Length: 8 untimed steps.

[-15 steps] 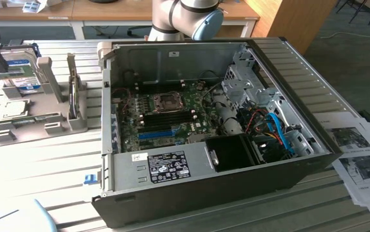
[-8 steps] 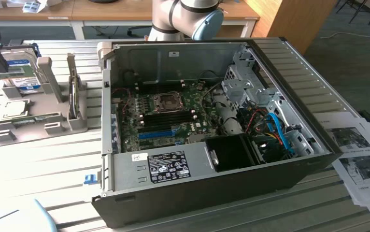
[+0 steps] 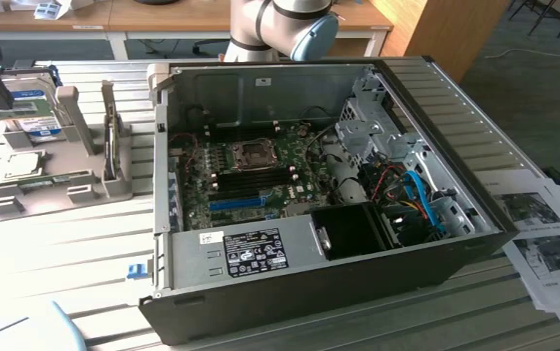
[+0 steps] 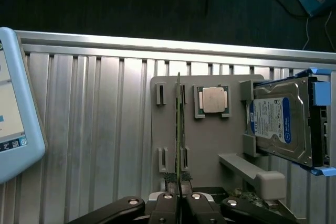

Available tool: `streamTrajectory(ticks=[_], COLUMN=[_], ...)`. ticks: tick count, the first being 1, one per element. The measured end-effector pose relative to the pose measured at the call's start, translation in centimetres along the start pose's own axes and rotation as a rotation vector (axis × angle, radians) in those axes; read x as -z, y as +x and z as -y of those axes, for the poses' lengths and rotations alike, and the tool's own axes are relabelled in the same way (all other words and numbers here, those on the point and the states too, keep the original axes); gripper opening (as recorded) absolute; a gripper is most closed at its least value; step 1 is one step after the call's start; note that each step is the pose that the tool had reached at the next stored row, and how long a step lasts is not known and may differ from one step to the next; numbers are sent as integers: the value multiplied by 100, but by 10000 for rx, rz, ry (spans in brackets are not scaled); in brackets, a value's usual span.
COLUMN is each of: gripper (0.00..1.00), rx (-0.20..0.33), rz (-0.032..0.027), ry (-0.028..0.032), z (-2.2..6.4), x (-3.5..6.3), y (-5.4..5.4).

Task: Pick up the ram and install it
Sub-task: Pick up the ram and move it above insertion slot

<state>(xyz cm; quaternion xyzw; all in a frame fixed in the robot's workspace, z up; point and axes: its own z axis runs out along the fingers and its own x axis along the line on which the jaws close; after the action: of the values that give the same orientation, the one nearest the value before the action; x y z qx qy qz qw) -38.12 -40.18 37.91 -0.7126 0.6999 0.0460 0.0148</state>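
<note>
At the workbench, we see the gripper (image 4: 179, 196) nearly closed, its two dark fingers (image 4: 167, 205) pinching the ram (image 4: 179, 129) partway along its length. The thin green stick shows edge-on and runs out from the fingertips over the grey tray (image 4: 210, 145), in line with the tray's two pairs of small upright guides. We cannot tell whether the stick sits in those guides or hangs just clear of them.

On the same tray, a square processor chip (image 4: 212, 99) lies just beside the ram. A hard drive (image 4: 278, 124) with a blue-and-white label leans in a blue bracket at the tray's other side. The tray rests on the slatted metal table (image 3: 85, 241), close to one of its long edges, and a pale-framed screen (image 4: 13, 103) lies farther along that edge.

In the exterior view, the tray is on the exterior view's left of an open computer case (image 3: 309, 292). The case lies on its side, its motherboard (image 3: 251, 175) facing up. Printed sheets (image 3: 543, 241) lie on the case's other side.
</note>
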Motion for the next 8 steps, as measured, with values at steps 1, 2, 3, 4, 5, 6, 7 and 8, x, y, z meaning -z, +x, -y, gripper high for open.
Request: streamTrajectory(ticks=[1,2,3,4,5,6,7,8], gripper=[11,11,11,11,11,11,11,11], rx=[0,0,0,0,0,-1,-1,-1], rz=[0,-1,-1,-1,-1,-1,-1,0], ry=[0,0,-1,1,-1,-1,0,0], z=[0,-1,-1,-1,-1,-1,-1,-1], x=[0,3,8,13,21,29,36,42], y=[0,0,0,-1,-2,-3,-3,-4])
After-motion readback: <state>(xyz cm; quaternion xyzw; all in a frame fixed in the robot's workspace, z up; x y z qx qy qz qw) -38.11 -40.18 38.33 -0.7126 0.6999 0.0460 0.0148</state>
